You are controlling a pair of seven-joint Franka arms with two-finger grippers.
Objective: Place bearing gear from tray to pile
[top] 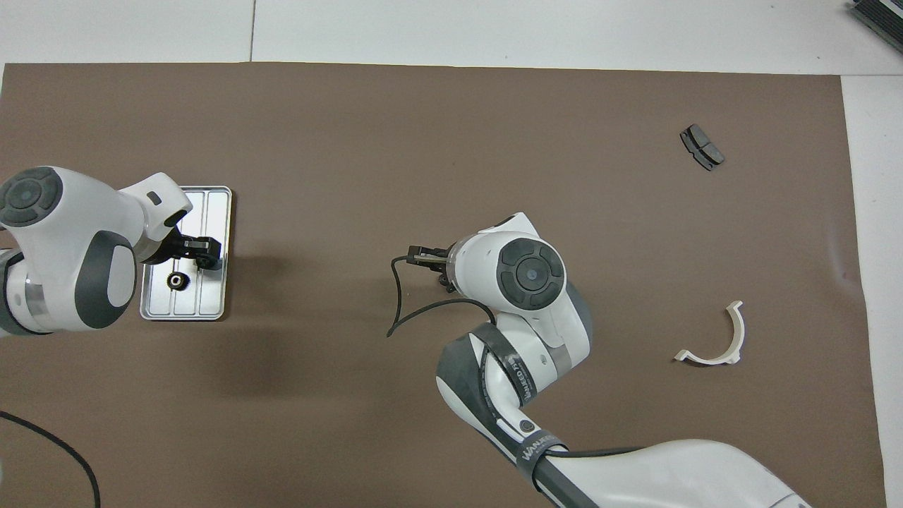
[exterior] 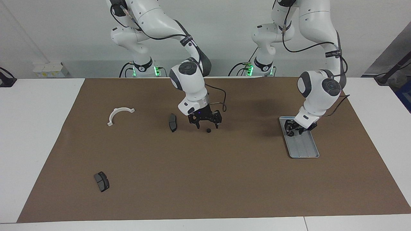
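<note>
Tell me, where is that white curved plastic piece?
The white half-ring bracket lies on the brown mat toward the right arm's end, beside a dark brake pad.

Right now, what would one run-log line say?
left gripper: low in tray, near tray gear | right gripper: open, just over loose gear beside brake pad

White lettering on the right arm's dark band [top: 520, 372], too small to read surely, no other legible text
</note>
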